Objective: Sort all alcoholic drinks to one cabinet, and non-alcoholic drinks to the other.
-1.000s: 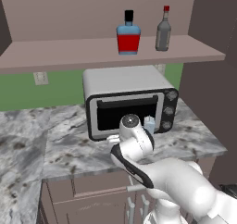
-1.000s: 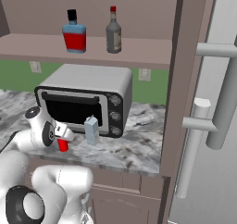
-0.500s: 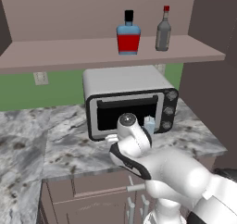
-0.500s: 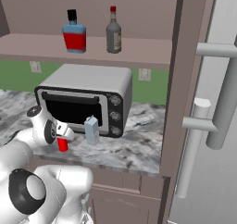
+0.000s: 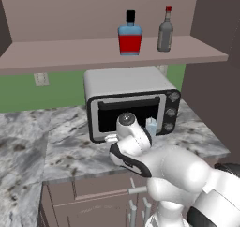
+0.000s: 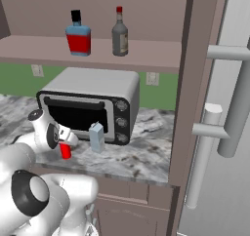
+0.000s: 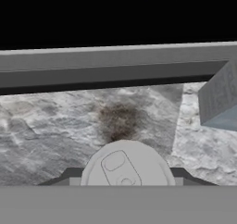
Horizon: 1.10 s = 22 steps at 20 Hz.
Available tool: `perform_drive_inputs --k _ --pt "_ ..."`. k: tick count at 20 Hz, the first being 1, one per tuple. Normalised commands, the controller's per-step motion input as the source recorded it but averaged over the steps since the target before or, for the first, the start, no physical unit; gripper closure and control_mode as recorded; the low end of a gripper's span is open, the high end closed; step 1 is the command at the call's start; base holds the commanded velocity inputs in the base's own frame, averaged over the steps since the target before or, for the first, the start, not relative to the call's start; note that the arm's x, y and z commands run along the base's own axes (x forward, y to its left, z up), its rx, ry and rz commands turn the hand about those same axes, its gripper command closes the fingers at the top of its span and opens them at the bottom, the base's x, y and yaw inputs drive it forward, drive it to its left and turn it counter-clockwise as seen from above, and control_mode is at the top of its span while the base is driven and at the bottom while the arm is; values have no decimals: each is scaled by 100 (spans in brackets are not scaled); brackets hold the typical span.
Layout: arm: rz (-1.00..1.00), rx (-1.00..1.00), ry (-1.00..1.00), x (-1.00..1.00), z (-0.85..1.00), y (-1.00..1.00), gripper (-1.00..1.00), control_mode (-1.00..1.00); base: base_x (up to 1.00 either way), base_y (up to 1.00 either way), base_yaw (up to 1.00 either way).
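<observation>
The gripper (image 7: 126, 183) is seen in the hand view with its two dark finger tips (image 7: 69, 174) set on either side of the red can (image 7: 126, 165), whose grey lid sits squarely between them. The tips lie close against the can's sides, but whether they actually press on it cannot be told. In the right base view the can (image 6: 65, 151) is seen as a small red cylinder just below the gripper (image 6: 64, 143), standing on the marble counter (image 6: 146, 154) in front of the toaster oven (image 6: 93, 106).

The toaster oven is taken as the landmark. The can stands just before its dark glass door, toward the door's middle. The pale-blue container (image 6: 96, 137) stands upright on the counter in front of the right end of the oven's door, near the can but apart from it; in the left base view it (image 5: 151, 126) is partly hidden behind the arm, and in the hand view its grey-blue corner (image 7: 220, 100) is seen at the right edge.

Above the oven, a shelf (image 6: 97, 52) carries both bottles. The squat red-filled bottle (image 6: 78, 34) with a blue top stands above the oven's middle, and the slim grey bottle (image 6: 119, 34) with a red cap stands just beside it, above the oven's knob side. Both are upright and apart from each other.
</observation>
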Motion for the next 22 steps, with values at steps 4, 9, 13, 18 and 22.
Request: perform_drive_inputs --k 4,9,13,18,22 --pt "0 0 -2 -5 24 0 100 -100 0 0 0" --pt "2 0 -6 -54 92 0 100 -100 0 0 0" --pt "0 0 -7 -70 100 -3 100 -100 0 0 0" --pt "2 2 -7 -75 92 -16 100 -100 0 0 0" --pt "9 5 -9 -74 90 -38 100 -100 0 0 0"
